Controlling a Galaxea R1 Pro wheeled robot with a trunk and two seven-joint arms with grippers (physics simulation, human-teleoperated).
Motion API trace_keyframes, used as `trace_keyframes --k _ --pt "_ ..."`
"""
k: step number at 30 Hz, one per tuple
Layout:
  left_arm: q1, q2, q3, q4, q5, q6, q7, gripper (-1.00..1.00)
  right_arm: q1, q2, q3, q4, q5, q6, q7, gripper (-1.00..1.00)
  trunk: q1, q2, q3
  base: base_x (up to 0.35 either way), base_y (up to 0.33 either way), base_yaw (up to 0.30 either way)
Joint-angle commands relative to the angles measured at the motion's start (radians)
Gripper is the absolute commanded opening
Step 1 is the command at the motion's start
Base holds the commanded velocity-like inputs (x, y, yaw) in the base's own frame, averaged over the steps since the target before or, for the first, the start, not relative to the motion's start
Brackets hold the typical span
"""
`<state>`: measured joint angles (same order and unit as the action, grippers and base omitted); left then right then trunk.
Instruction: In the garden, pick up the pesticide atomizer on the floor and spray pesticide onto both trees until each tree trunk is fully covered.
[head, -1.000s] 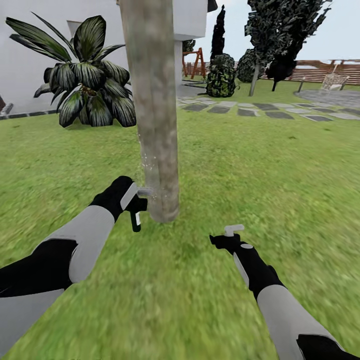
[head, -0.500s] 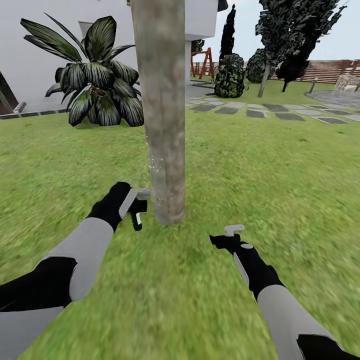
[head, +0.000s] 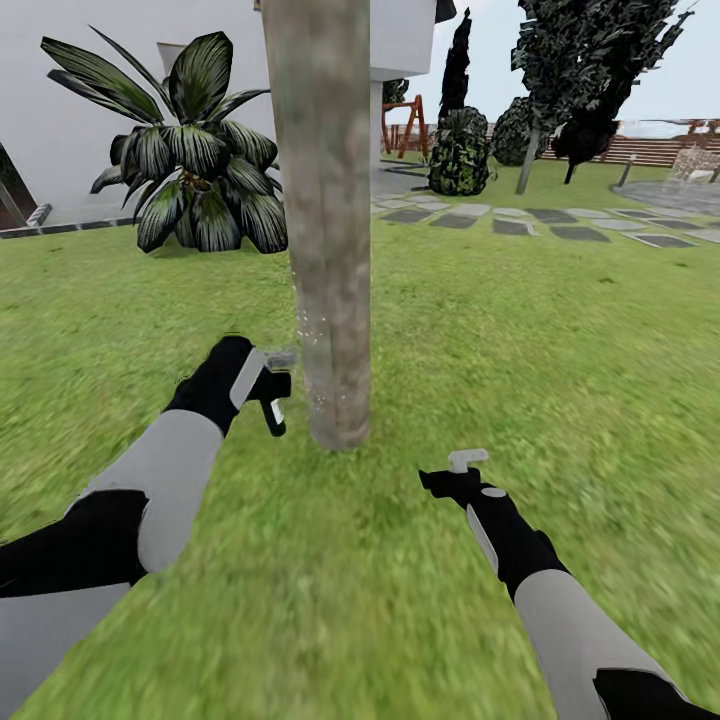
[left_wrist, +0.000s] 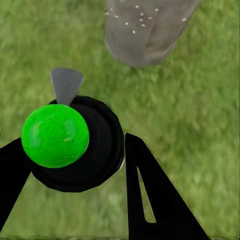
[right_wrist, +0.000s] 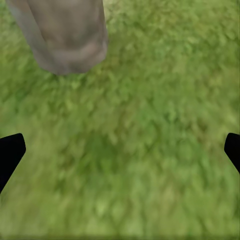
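Observation:
A thick, mottled beige-grey tree trunk (head: 325, 220) rises from the lawn straight ahead, with white specks on its lower bark (head: 308, 335). My left gripper (head: 268, 388) is shut on the pesticide atomizer (head: 274, 412), a small black sprayer with a white patch, just left of the trunk's base. In the left wrist view the atomizer (left_wrist: 85, 150) shows a green ball top and a grey nozzle (left_wrist: 66, 84) aimed at the speckled trunk (left_wrist: 145, 30), with a black finger (left_wrist: 150, 200) beside it. My right gripper (head: 462, 470) hangs open over the grass, right of the trunk (right_wrist: 65, 35).
A short palm (head: 190, 160) stands at the back left against the white house wall (head: 60, 110). Stepping stones (head: 520, 220), a round bush (head: 460, 150), dark conifers (head: 580, 70) and the slatted fence (head: 660, 150) lie far right. Lawn (head: 560, 350) spreads all around.
The whole view shifted a little at first as the camera moved. Since then my left gripper has lifted slightly up and left with the atomizer. The right arm is still.

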<state>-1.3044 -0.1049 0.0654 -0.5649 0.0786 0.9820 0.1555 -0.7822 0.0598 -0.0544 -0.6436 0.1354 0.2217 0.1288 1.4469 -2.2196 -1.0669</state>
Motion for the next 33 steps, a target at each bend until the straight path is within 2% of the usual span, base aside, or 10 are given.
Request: trace_keyframes --k 1,6,14,22,28,33 --pt "0.017 -0.001 0.004 0.001 0.008 0.000 0.009 -1.00 0.000 0.001 -0.006 -0.002 0.010 0.005 0.008 1.00 0.000 0.000 -0.001 0.000 0.000 0.000" --pt "0.104 -0.004 0.004 0.003 0.006 -0.009 0.009 -1.00 0.000 0.001 -0.005 -0.002 0.010 0.005 0.008 1.00 0.000 0.000 -0.001 0.000 0.000 0.000" --pt "0.180 0.000 -0.002 -0.010 0.001 -0.011 0.009 -1.00 0.000 0.002 -0.001 0.000 0.012 0.005 0.008 1.00 0.000 0.000 -0.001 0.000 0.000 0.000" --pt "0.192 -0.001 -0.004 -0.013 0.002 -0.011 0.007 -1.00 -0.001 0.000 -0.007 -0.002 0.012 0.004 0.007 1.00 0.000 0.000 -0.001 0.000 -0.160 0.019" --pt "0.192 -0.001 -0.004 -0.013 0.001 -0.011 0.007 -1.00 -0.001 0.000 -0.007 -0.002 0.012 0.004 0.006 1.00 0.000 0.000 -0.001 0.035 -0.268 0.243" --pt "0.192 -0.001 -0.004 -0.013 0.003 -0.011 0.007 -1.00 0.000 0.000 -0.007 -0.002 0.012 0.004 0.006 1.00 0.000 0.000 -0.001 0.222 -0.192 0.275"
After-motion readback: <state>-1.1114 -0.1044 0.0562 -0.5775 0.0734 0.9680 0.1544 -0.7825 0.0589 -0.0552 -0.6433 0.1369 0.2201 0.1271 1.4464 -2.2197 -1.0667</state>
